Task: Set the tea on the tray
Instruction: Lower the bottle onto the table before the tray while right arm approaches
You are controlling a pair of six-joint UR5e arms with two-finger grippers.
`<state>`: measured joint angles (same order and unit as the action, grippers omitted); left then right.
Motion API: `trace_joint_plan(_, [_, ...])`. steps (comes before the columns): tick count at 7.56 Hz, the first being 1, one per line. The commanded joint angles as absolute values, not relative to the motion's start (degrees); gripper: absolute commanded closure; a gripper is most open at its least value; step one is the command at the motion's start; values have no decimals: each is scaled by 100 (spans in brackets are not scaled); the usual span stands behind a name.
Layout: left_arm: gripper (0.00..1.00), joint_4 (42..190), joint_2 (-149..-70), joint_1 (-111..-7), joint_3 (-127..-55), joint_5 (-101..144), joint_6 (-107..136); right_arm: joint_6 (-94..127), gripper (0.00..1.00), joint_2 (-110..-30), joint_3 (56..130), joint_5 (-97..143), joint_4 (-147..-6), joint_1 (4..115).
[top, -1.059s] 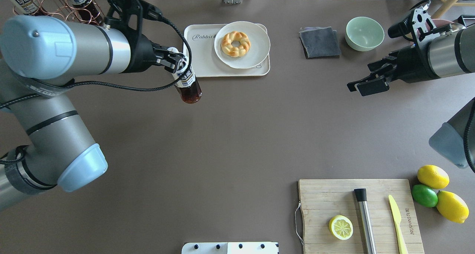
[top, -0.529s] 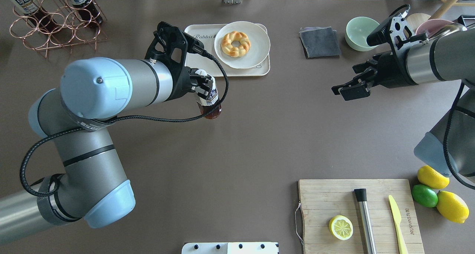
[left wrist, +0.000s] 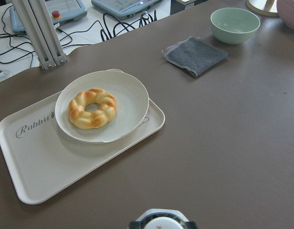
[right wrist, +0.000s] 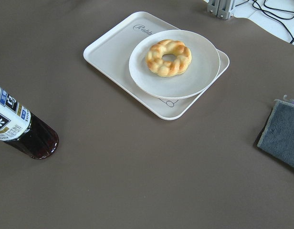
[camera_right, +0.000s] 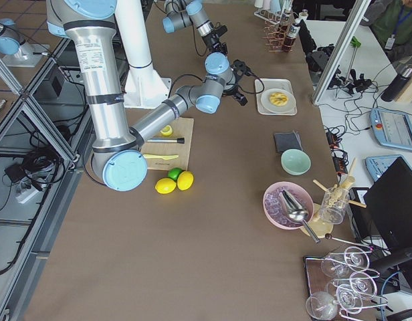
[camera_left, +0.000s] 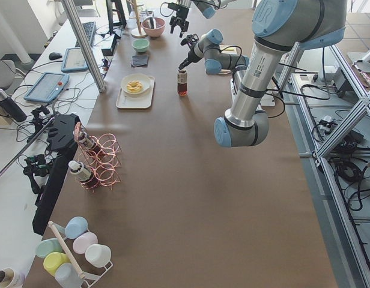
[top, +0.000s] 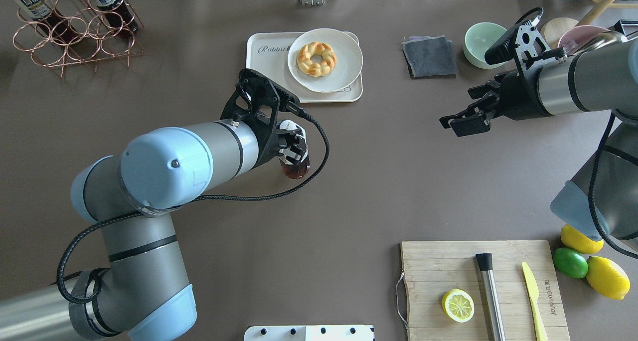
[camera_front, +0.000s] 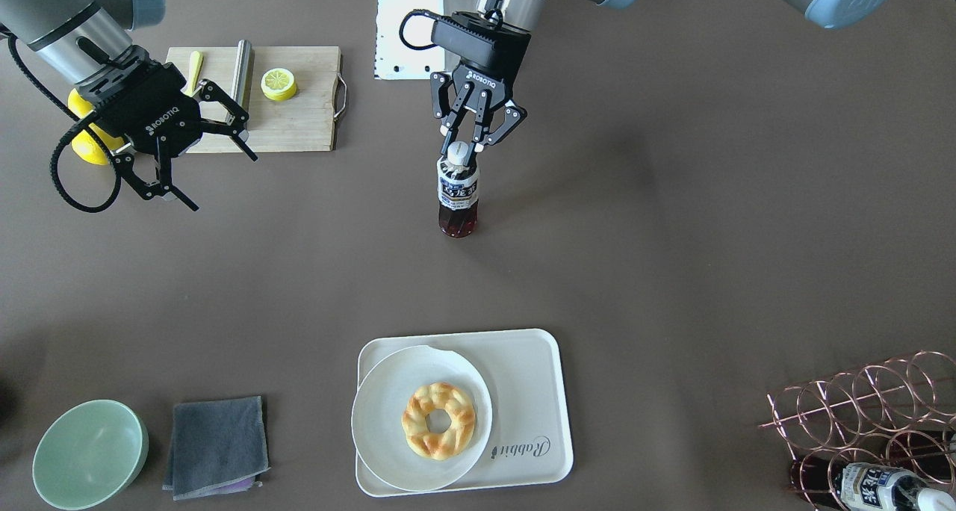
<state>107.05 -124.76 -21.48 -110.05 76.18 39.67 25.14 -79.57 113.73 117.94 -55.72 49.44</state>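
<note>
The tea is a small bottle of dark liquid with a white cap. It hangs upright over the table's middle, and I cannot tell if its base touches. My left gripper is shut on its cap from above. In the overhead view the gripper hides only the bottle's middle. The cap shows at the bottom of the left wrist view. The cream tray lies farther out on the table. My right gripper is open and empty, in the air to the right.
A round plate with a doughnut covers most of the tray, leaving its "Rabbit" end bare. A copper rack with two like bottles stands far left. A grey cloth and green bowl lie far right. A cutting board lies near right.
My left arm has carried the bottle from beside the tray's left end toward the robot and to the right. My right gripper has moved left, still open.
</note>
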Motion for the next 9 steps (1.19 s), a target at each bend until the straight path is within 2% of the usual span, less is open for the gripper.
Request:
trace_joint_plan(1, [100,10705,-12472,-2101,-10995,7541,3955,2540,1,-7954,11373,11795,-5564,4939])
trace_joint_plan(2, [80,10705,-12472,-2101,-10995,7541,3920,2540,1,-7954,11373,11795,-5563,4939])
trace_joint_plan(3, [39,10705,-12463,-2101,-10995,7541,3894,2549,1,-7954,11373,11795,-5563,4939])
trace_joint_plan(4, [21,10705,-12454,-2101,-10995,7541,3894,2558,1,-7954,11373,11795,-5563,4939])
trace_joint_plan(7, [4,10714,-12454,-2231,-11196,7611,3911,2566,1,-7876,11364,11795,-5563,4922])
trace_joint_plan(9, [2,10714,-12184,-2974,-11460,8641,4460,2837,1,-7534,11294,11734,-5616,4809])
